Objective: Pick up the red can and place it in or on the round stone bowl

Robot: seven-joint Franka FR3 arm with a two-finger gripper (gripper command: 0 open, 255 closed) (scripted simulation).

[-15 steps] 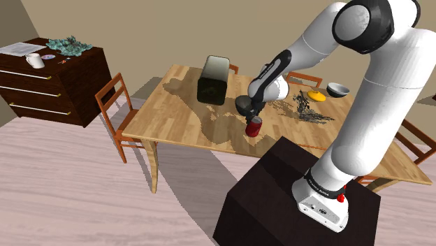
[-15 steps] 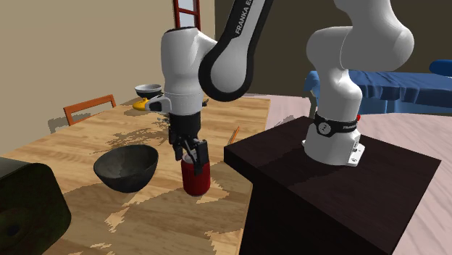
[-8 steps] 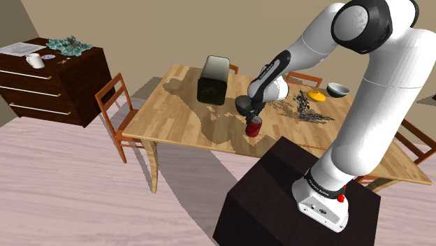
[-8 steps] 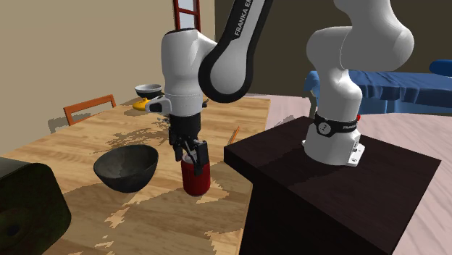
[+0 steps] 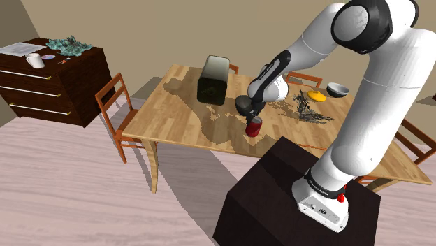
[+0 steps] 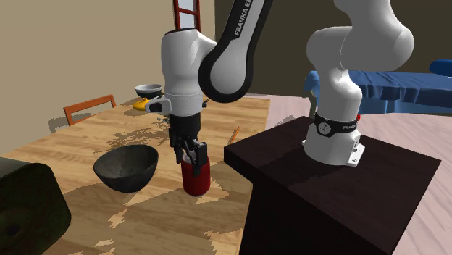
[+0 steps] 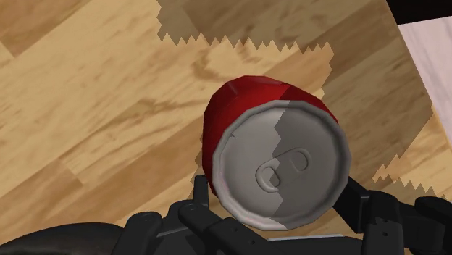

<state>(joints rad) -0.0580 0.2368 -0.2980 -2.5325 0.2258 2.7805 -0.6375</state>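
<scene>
A red can (image 5: pixel 253 128) with a grey lid stands upright on the wooden table (image 5: pixel 175 115), close to the edge by the stand. My black gripper (image 5: pixel 253 120) comes down on it from above and is shut on the red can's upper part. From the side, the fingers (image 6: pixel 201 156) clasp the can (image 6: pixel 195 179) at its rim. Along the gripper (image 7: pixel 279 210), the can's lid (image 7: pixel 279 166) sits between the two fingers. The round dark bowl (image 5: pixel 244 105) stands just beyond the can, open side up; the bowl (image 6: pixel 127 168) sits to the can's left in the second exterior view.
A black box-like object (image 5: pixel 213 80) stands farther back on the table. A small pale bowl (image 5: pixel 338 89), a yellow item (image 5: pixel 316 96) and dark twigs (image 5: pixel 304 105) lie at the far right. Wooden chairs (image 5: pixel 115 105) ring the table; a dark dresser (image 5: pixel 52 80) stands left. The dark stand (image 5: pixel 300 203) is near.
The fingers have drawn in against the can's sides. The arm, the can and the bowl stay where they were.
</scene>
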